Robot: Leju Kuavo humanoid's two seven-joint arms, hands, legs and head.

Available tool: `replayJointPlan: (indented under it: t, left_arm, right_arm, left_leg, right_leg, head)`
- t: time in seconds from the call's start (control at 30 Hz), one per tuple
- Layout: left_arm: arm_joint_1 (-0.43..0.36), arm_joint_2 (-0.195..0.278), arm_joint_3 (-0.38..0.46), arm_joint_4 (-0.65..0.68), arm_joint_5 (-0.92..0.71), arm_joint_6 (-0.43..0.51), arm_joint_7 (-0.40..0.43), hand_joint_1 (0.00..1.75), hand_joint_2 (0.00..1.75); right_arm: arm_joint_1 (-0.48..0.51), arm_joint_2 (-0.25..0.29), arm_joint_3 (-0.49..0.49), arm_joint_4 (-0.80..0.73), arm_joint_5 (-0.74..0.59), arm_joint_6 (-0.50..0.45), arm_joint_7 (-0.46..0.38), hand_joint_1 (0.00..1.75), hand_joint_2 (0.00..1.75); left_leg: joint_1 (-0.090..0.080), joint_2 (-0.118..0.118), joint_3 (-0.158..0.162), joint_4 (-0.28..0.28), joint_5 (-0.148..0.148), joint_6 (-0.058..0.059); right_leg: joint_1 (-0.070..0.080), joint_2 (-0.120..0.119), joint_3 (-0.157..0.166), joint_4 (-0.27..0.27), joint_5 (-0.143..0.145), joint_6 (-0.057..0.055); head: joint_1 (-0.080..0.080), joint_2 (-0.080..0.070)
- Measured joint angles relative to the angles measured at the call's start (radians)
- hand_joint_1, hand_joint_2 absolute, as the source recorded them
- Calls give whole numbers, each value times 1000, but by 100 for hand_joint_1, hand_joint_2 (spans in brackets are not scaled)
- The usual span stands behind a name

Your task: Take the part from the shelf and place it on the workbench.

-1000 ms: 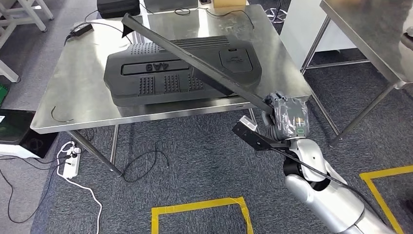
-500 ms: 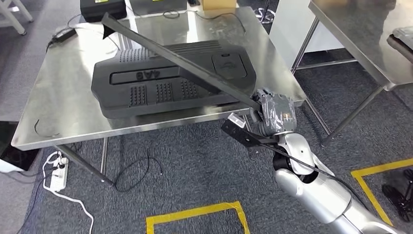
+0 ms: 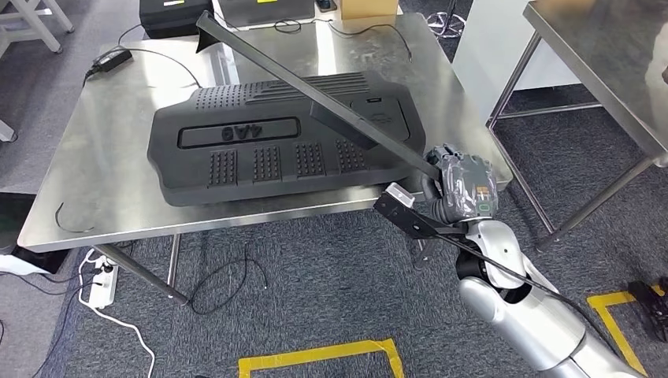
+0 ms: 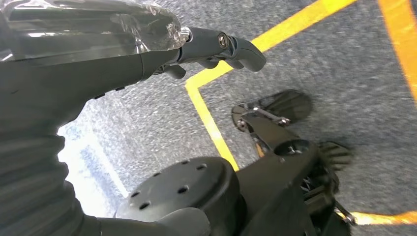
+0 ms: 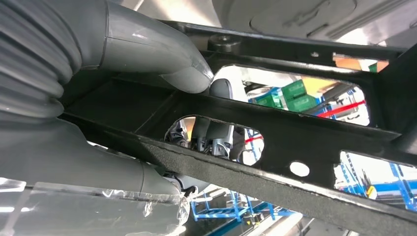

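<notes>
One long part (image 3: pixel 315 98), fingers (image 5: pixel 216 135) clenched round its near end — lower the far end past the fingers onto the worktop (image 3: pixel 94 165) first.

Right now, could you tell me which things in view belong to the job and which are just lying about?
Part of the job:
- long black bar, held by the right hand
- steel workbench

Just lying about:
- big black moulded panel on the workbench
- power adapter
- power strip on the floor
- yellow floor tape
</notes>
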Motion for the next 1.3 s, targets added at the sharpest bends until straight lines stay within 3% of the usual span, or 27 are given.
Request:
replayJointPlan:
  t: [0.07,0.13,0.17,0.2,0.27,0.3,0.33,0.43,0.5,0.57,0.63,0.67,0.7,0.73,0.8,0.87,0.93,1.0,1.07,1.13,1.17,1.2,1.23,1.3]
  left_arm:
    - [-2,0,0,0,-1,0,0,0,175]
    - [-2,0,0,0,-3,-1,-1,0,175]
    - [0,0,0,0,-4,-1,-1,0,175]
    - [1,0,0,0,-5,-1,-1,0,175]
    - [2,1,0,0,-7,-1,-1,0,175]
    - [2,2,0,0,-8,-1,-1,0,175]
    - [2,3,0,0,-8,-1,-1,0,175]
    - [1,4,0,0,-9,-2,0,0,175]
    - [2,4,0,0,-11,-3,0,0,175]
    - [0,4,0,0,-16,-5,0,0,175]
    - [-1,4,0,0,-21,-5,0,0,175]
    - [-1,4,0,0,-23,-5,0,0,175]
    - [-1,4,0,0,-26,-6,1,0,175]
    - [-1,4,-1,0,-29,-6,2,0,175]
    - [-3,4,-1,0,-34,-6,3,0,175]
    - [-9,4,-1,0,-38,-6,5,0,175]
    - [-15,4,-1,0,-39,-9,5,0,175]
    - [-19,4,-1,0,-37,-13,4,0,175]
    - [-24,4,-1,0,-33,-16,3,0,175]
    - [-25,4,-1,0,-33,-16,3,0,175]
    - [-25,4,-1,0,-35,-16,3,0,175]
    - [-25,4,-1,0,-38,-16,3,0,175]
    - [-25,4,-1,0,-40,-15,4,0,175]
    - [-26,4,-1,0,-45,-14,4,0,175]
  right_arm:
    - [-2,0,0,0,0,0,0,175,175]
    - [-2,0,0,0,0,0,0,175,175]
    - [-1,0,0,0,0,0,0,175,175]
    - [0,0,0,0,-1,1,0,175,175]
    - [0,0,0,0,-1,1,0,175,175]
    - [-1,0,0,0,-1,1,1,175,175]
    - [-2,0,0,0,-1,0,1,175,175]
    - [-2,0,0,0,-2,0,2,175,175]
    - [-2,0,0,-1,-2,0,4,175,175]
    - [-1,-2,0,-5,-2,0,12,175,175]
    - [8,-6,0,-10,-2,-1,21,175,175]
    - [14,-9,0,-12,-1,-1,25,175,175]
    - [19,-11,0,-15,2,-2,28,175,175]
    - [23,-13,0,-18,7,-4,31,175,175]
    - [26,-16,0,-29,25,-11,31,175,175]
    - [26,-17,1,-45,44,-12,27,175,175]
    - [15,-16,2,-64,57,0,19,175,175]
    - [-8,-11,5,-80,64,16,11,175,175]
    - [-33,-1,12,-86,63,23,4,175,175]
    - [-49,11,22,-88,61,26,-3,175,175]
    - [-54,17,28,-88,61,29,-5,175,175]
    - [-58,22,34,-88,62,35,-7,175,175]
    - [-64,26,41,-89,64,45,-9,175,175]
    - [-79,31,58,-89,71,74,-16,175,175]
  left_leg:
    - [1,0,-57,112,-38,-6]
    - [1,0,-148,240,-64,-7]
    - [1,0,-179,266,-52,-5]
    - [0,0,-191,253,-19,-2]
    - [-5,-1,-168,133,81,11]
    - [-9,-1,-150,73,116,18]
    - [-13,-1,-133,26,134,25]
    - [-17,2,-102,-25,123,37]
    - [-14,1,-76,-44,119,46]
    - [-11,-2,-53,-57,112,53]
    - [-10,-5,-38,-59,98,55]
    - [-10,-6,-28,-59,89,54]
    - [-9,-6,-15,-59,78,52]
    - [-8,-7,0,-58,67,48]
    - [-7,-7,29,-55,40,38]
    - [-7,-6,43,-50,20,25]
    - [-8,-7,46,-45,12,13]
    - [-6,-7,32,-7,11,5]
    - [-3,-7,-26,100,-11,-4]
    - [-1,-7,-107,223,-61,-11]
    - [-1,-6,-140,257,-76,-12]
    - [-1,-6,-157,258,-69,-10]
    - [-3,-7,-159,225,-39,-6]
    - [-9,-7,-129,94,59,8]
  right_leg:
    - [0,-1,20,-4,-13,-10]
    - [2,-1,37,-4,-29,-14]
    - [4,1,48,-4,-39,-15]
    - [5,2,61,-4,-48,-16]
    - [6,4,90,-4,-69,-13]
    - [7,4,100,-5,-79,-9]
    - [7,5,107,-8,-86,-5]
    - [5,6,118,-14,-83,12]
    - [3,4,113,17,-84,21]
    - [2,4,61,114,-112,26]
    - [-1,4,-24,224,-156,30]
    - [-3,3,-54,248,-166,33]
    - [-5,3,-70,239,-157,36]
    - [-7,2,-70,197,-124,40]
    - [-10,-3,-49,71,-20,44]
    - [-7,-6,-36,6,31,33]
    - [-2,-5,-33,5,26,15]
    - [-3,-3,-23,1,25,3]
    - [-4,-2,-8,-5,17,-9]
    - [0,-2,5,-6,5,-18]
    - [2,-2,12,-6,-1,-19]
    - [4,-1,20,-6,-7,-20]
    - [5,-1,28,-6,-13,-20]
    - [8,0,43,-6,-24,-19]
  head:
    - [-10,0]
    - [-18,0]
    - [-21,0]
    - [-25,0]
    - [-33,0]
    - [-35,0]
    - [-37,0]
    - [-37,0]
    - [-34,0]
    - [-24,0]
    - [-11,0]
    - [-6,0]
    - [-1,0]
    - [4,0]
    - [14,0]
    - [21,0]
    - [20,0]
    - [14,0]
    - [4,0]
    - [-6,0]
    - [-10,0]
    - [-14,0]
    - [-17,0]
    - [-22,0]
